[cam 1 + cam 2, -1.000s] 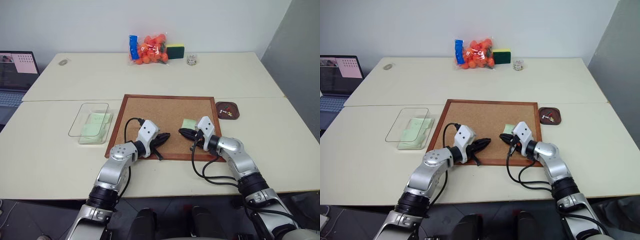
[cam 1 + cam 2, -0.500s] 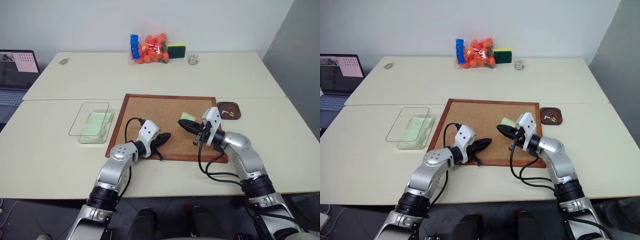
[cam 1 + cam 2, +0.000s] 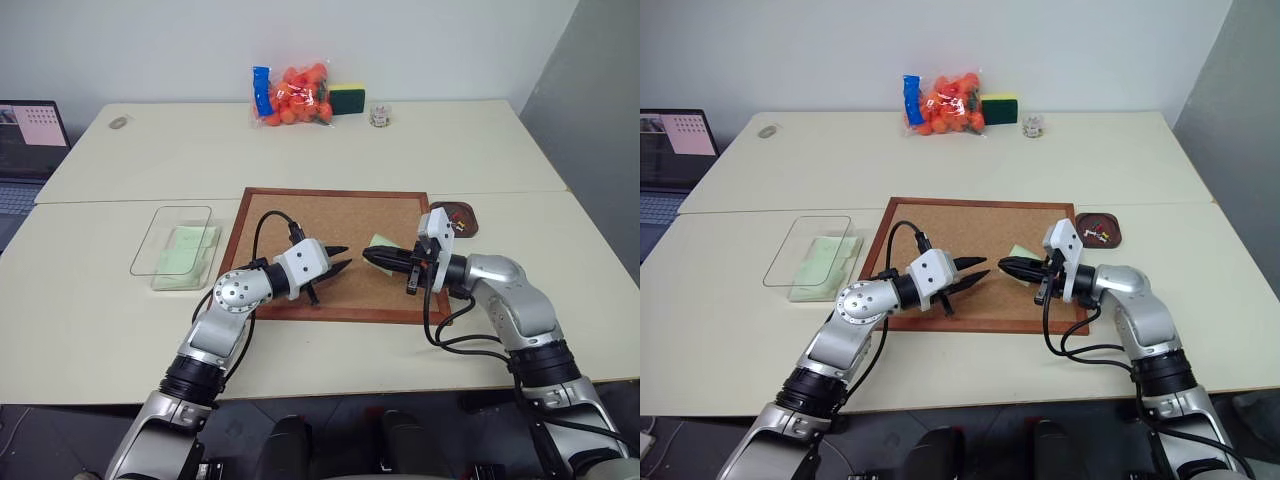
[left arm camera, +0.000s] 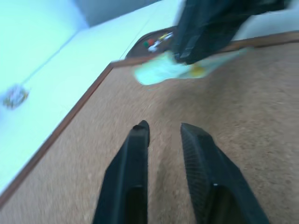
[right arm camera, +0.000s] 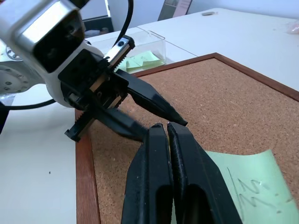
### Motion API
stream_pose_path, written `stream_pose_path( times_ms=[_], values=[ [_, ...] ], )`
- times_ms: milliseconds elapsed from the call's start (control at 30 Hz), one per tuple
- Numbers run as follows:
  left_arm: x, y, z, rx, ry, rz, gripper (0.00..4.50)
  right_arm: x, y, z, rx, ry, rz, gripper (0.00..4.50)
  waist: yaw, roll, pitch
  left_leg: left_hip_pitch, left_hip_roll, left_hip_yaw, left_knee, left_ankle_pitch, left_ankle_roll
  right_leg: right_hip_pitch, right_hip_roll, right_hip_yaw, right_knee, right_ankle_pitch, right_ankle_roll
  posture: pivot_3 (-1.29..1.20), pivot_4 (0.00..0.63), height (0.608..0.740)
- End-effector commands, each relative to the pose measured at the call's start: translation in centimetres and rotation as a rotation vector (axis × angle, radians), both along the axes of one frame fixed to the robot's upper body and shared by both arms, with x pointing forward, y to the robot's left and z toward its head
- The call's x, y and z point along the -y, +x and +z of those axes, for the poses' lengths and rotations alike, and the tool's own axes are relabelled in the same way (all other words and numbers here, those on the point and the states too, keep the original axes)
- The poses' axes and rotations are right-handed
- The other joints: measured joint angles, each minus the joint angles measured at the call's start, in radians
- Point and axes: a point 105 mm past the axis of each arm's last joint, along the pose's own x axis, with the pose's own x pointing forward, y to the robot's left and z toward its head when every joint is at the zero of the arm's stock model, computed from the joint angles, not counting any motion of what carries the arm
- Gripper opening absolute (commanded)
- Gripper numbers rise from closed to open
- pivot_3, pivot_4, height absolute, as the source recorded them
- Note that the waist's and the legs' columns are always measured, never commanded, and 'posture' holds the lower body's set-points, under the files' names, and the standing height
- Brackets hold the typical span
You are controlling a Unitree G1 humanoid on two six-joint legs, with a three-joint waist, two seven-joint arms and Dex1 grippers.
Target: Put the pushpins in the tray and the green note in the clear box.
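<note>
At your far left the clear box (image 3: 175, 245) sits on the table with green slips in it. Next comes your left gripper (image 3: 338, 262), over the corkboard (image 3: 300, 225) with its fingers parted a little and nothing between them. Facing it, your right gripper (image 3: 372, 256) is pinched tight on the green note (image 5: 243, 182), lifted off the cork. Farthest right, the tray (image 3: 462, 216) holds the pushpins (image 3: 459, 224).

No legible text, label, brand, number or sign appears on any surface; the clearest marking is an unreadable zigzag scribble on the green note (image 5: 243, 184) lying just beside the shut fingers of the right gripper (image 5: 167, 128).
</note>
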Motion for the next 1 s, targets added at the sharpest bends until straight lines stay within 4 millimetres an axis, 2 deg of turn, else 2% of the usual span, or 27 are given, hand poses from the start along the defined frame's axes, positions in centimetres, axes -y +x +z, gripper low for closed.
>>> stream_pose_path(
  times_ms=[33,100,233,500,767,1000],
  values=[
    [0.3,-0.2,1.5,0.167,0.051,-0.067,2.05,-0.4,-0.5,1.1,0.021,0.009,0.065,0.0,0.0,0.0,0.0,0.0,0.0,0.0,0.0,0.0,0.0,0.0,0.0,0.0,0.0,0.0,0.0,0.0,0.15,0.74],
    [0.5,-0.1,1.9,0.227,0.072,-0.093,2.49,-0.6,-0.9,1.0,0.011,0.008,0.09,0.0,0.0,0.0,0.0,0.0,0.0,0.0,0.0,0.0,0.0,0.0,0.0,0.0,0.0,0.0,0.0,0.0,0.15,0.74],
    [0.8,0.4,2.8,0.305,0.078,-0.116,2.49,-0.9,-1.4,0.9,-0.007,0.005,0.119,0.0,0.0,0.0,0.0,0.0,0.0,0.0,0.001,0.0,0.0,0.0,0.0,-0.001,0.0,-0.001,0.002,0.0,0.15,0.74],
    [1.3,-0.3,1.5,0.316,0.143,-0.227,2.49,-1.4,-1.9,0.7,-0.019,0.002,0.141,0.0,-0.001,0.0,0.0,0.0,0.0,0.0,0.001,0.0,0.0,0.0,0.0,-0.001,0.001,-0.001,0.002,0.0,0.15,0.74],
    [1.2,-0.1,1.5,0.326,0.169,-0.251,2.49,-1.2,-1.9,0.6,-0.018,-0.008,0.145,0.0,-0.001,0.0,0.0,0.0,0.0,-0.001,0.001,0.0,0.0,0.0,0.0,-0.001,0.002,-0.001,0.002,0.0,0.15,0.74],
    [2.0,-0.5,1.1,0.327,0.174,-0.299,2.49,-1.6,-2.1,0.7,-0.026,-0.003,0.16,0.0,0.0,0.0,0.0,0.0,0.0,0.0,0.001,0.0,0.0,0.0,0.0,-0.001,0.002,-0.001,0.002,0.0,0.15,0.74]
  ],
)
